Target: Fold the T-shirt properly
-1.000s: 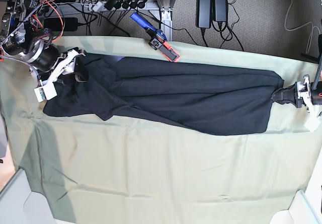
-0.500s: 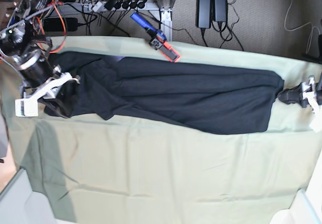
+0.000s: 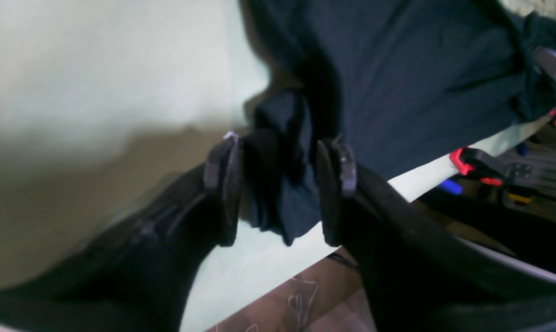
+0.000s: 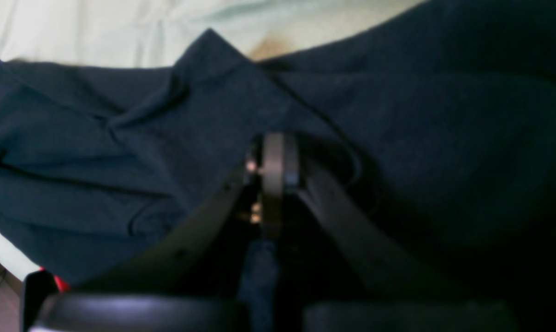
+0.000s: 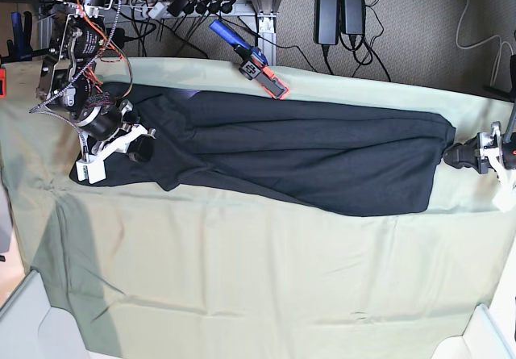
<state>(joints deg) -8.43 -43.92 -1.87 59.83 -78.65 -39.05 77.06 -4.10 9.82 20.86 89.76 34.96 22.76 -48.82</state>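
The black T-shirt (image 5: 306,153) lies stretched in a long band across the pale green cloth (image 5: 258,278). My left gripper (image 5: 456,154) is at the shirt's right end. In the left wrist view the gripper (image 3: 278,184) is part open above a bunched corner of the T-shirt (image 3: 421,69), with nothing between its pads. My right gripper (image 5: 139,147) is over the shirt's left end. In the right wrist view it (image 4: 273,180) is shut, with its tips held above the rumpled T-shirt (image 4: 121,138). I cannot tell if cloth is pinched there.
A red and blue clamp (image 5: 254,64) sits on the table's back edge and also shows in the left wrist view (image 3: 471,161). Cables and power bricks (image 5: 339,8) lie behind the table. White bins stand at the front left corner (image 5: 32,327) and front right corner (image 5: 484,335).
My right gripper rose over the shirt's left edge, then moved down and to the right, over the shirt. My left gripper stayed at the right end. The shirt's outline looks unchanged.
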